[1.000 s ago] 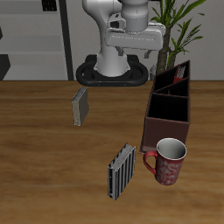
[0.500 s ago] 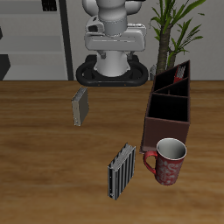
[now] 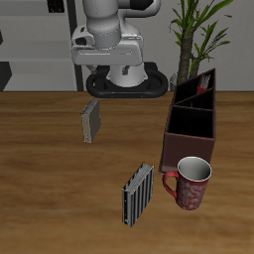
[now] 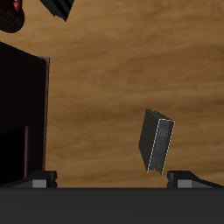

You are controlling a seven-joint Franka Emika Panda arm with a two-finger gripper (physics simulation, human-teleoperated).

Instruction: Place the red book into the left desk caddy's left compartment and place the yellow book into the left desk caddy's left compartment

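The yellow book (image 3: 91,120) stands on edge on the table, apart from the other things; it also shows in the wrist view (image 4: 156,138). The red book (image 3: 203,83) leans inside the rearmost compartment of the left desk caddy (image 3: 190,127), its top showing below the rim. The caddy's dark wall shows in the wrist view (image 4: 22,114). My gripper (image 3: 103,46) hangs high at the back of the table, above and behind the yellow book. It is open and empty, with its fingertips (image 4: 44,179) wide apart.
A black-and-white striped book (image 3: 137,193) stands near the table's front edge. A red patterned mug (image 3: 190,184) stands in front of the caddy. A potted plant (image 3: 198,30) rises behind the caddy. The robot's base (image 3: 124,79) is at the back.
My gripper has swung sideways at the same height, away from the caddy and toward the yellow book. Nothing on the table has moved.
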